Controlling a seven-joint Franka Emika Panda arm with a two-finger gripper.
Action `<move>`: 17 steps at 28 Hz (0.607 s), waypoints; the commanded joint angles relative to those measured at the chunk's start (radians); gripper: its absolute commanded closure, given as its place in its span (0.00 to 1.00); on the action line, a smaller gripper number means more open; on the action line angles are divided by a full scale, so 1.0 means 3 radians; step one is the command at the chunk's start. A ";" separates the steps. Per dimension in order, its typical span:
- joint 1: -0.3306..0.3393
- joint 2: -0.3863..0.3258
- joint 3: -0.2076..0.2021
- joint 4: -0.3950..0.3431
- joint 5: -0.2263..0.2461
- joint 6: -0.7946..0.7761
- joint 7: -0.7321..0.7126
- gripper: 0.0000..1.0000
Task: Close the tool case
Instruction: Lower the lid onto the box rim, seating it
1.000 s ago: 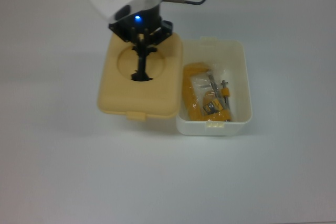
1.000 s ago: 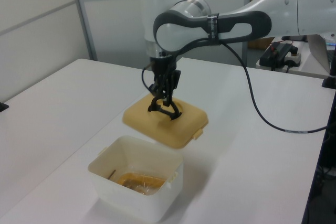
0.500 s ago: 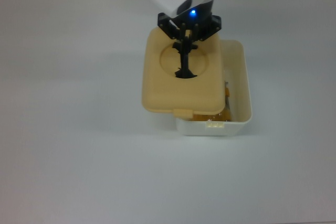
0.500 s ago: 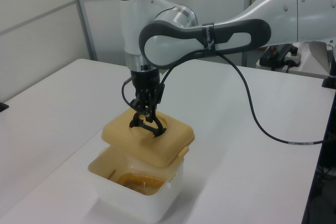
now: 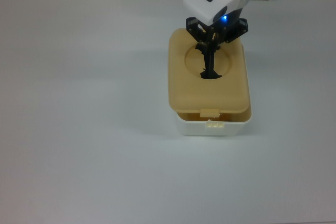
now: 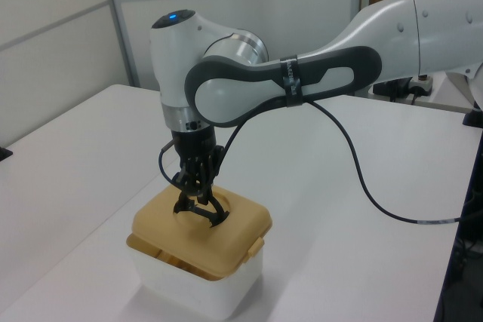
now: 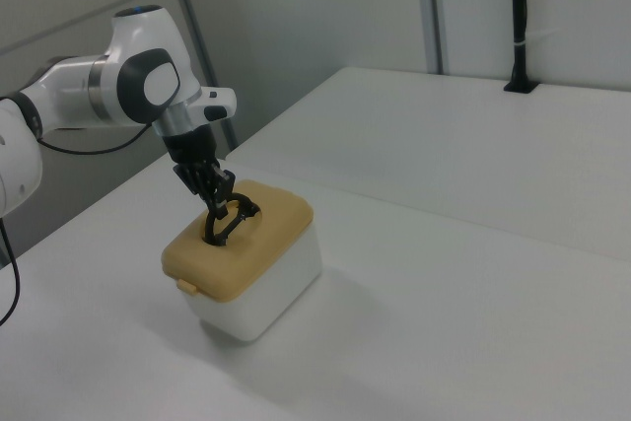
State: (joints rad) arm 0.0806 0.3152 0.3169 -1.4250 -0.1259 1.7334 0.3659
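Gripper [image 5: 211, 65]: I saw it pointing down, fingers closed on the black handle [image 6: 198, 207] in the lid's round recess.
Lid [image 5: 207, 90]: tan, directly under the gripper, over the box.
Box [image 7: 266, 293]: white, below the lid on the table [image 5: 79, 129]; I noted its front rim showing past the lid edge in the top view.
Seating: I could not tell whether the lid was latched.

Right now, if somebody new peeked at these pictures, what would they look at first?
Probably the big white robot arm, reaching down over the white table. Its fingers pinch the black handle of a tan lid, which sits over a white box. In the top view, the lid is a little off toward the top view's left, not lined up.
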 commanded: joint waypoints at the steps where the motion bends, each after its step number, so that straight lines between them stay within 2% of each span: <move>1: 0.0053 0.0044 -0.0024 0.0092 -0.0015 0.0026 0.0069 1.00; 3: 0.0053 0.0049 -0.0029 0.0087 -0.0015 0.0056 0.0074 1.00; 4: 0.0053 0.0064 -0.0029 0.0092 -0.0015 0.0071 0.0069 0.82; 5: 0.0053 0.0079 -0.0034 0.0092 -0.0015 0.0072 0.0069 0.53; 6: 0.0053 0.0084 -0.0034 0.0087 -0.0015 0.0072 0.0074 0.15; 7: 0.0053 0.0084 -0.0034 0.0087 -0.0025 0.0072 0.0069 0.00; 17: 0.0048 0.0084 -0.0034 0.0087 -0.0066 0.0067 0.0069 0.00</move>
State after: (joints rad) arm 0.0843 0.3302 0.3143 -1.4182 -0.1292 1.7435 0.3688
